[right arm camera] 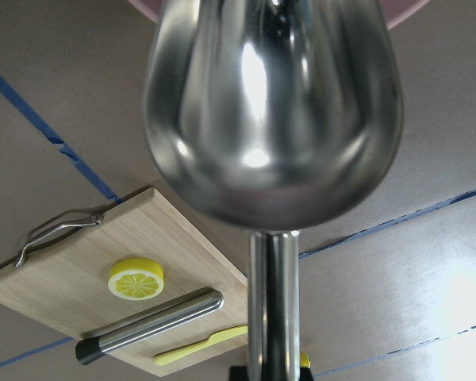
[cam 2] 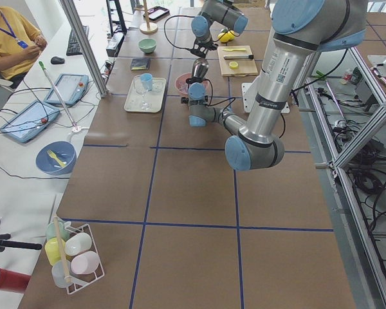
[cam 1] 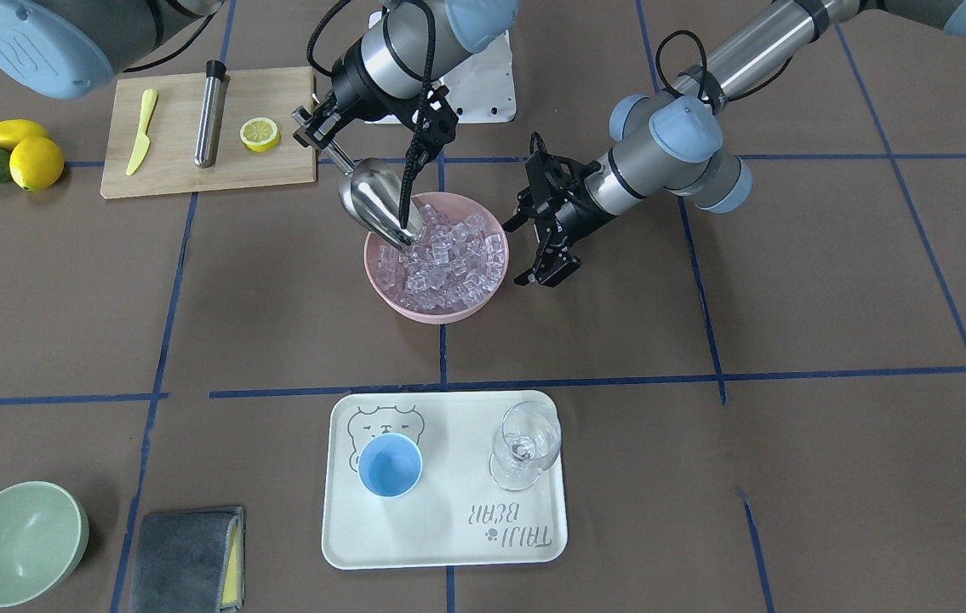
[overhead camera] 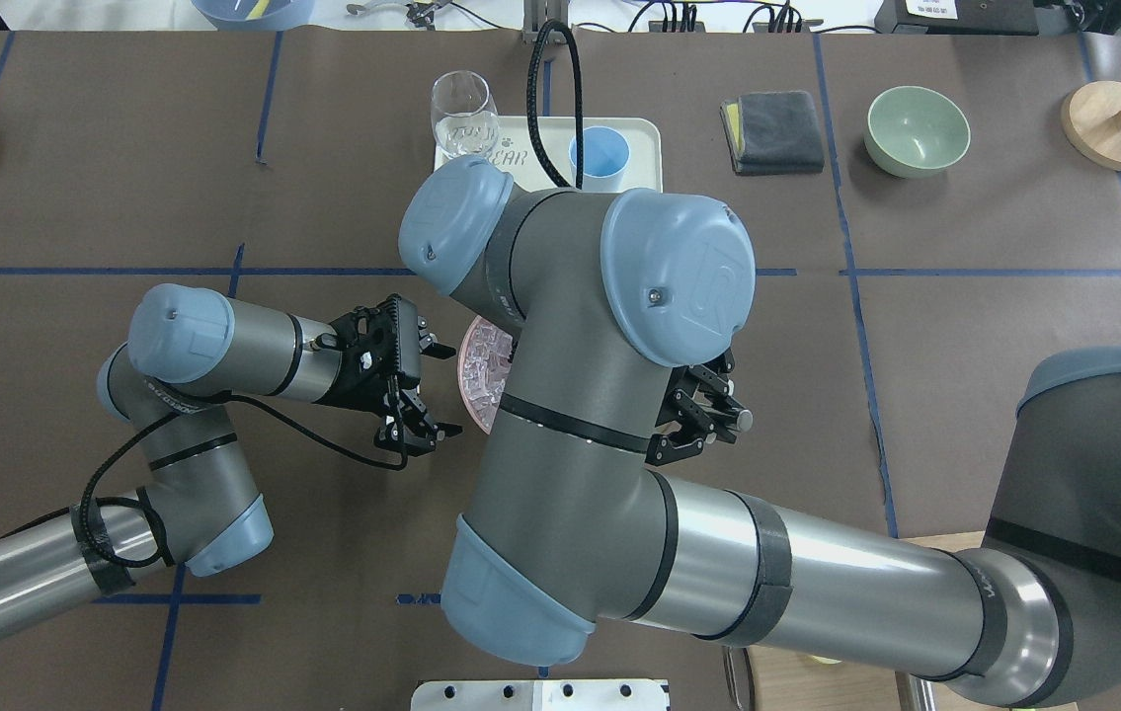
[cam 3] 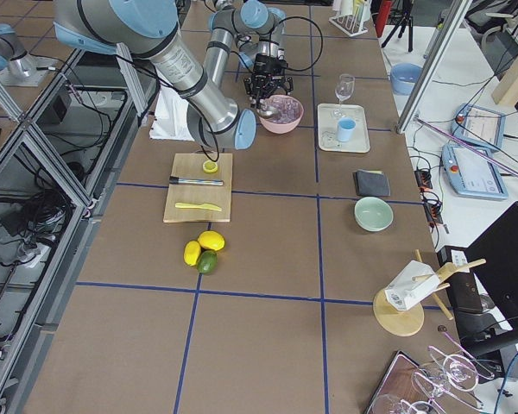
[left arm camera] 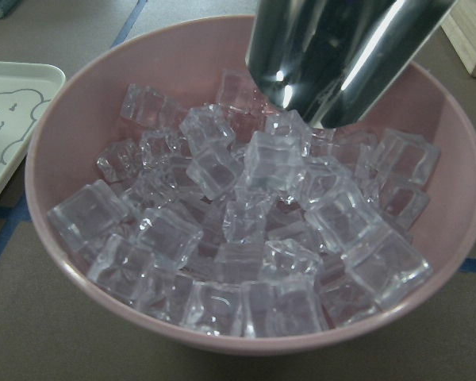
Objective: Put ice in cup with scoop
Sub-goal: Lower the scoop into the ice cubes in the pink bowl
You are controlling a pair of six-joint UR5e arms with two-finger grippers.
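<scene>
The steel scoop (cam 1: 374, 203) tilts down, its tip just above the ice (cam 1: 453, 260) that fills a pink bowl (cam 1: 436, 313). My right gripper (cam 1: 322, 134) is shut on the scoop's rod handle, behind the bowl. The right wrist view shows the scoop's trough (right arm camera: 274, 103) from behind. My left gripper (cam 1: 523, 252) is open and empty beside the bowl, apart from it. The left wrist view shows the ice (left arm camera: 254, 230) under the scoop (left arm camera: 333, 55). The light-blue cup (cam 1: 390, 464) stands on a white tray (cam 1: 448, 536) and looks empty.
A wine glass (cam 1: 525, 443) stands on the tray beside the cup. A cutting board (cam 1: 176, 174) bears a lemon half, a yellow knife and a steel cylinder. Lemons (cam 1: 36, 162), a green bowl (cam 1: 19, 541) and a grey cloth (cam 1: 189, 558) lie at the table's right side.
</scene>
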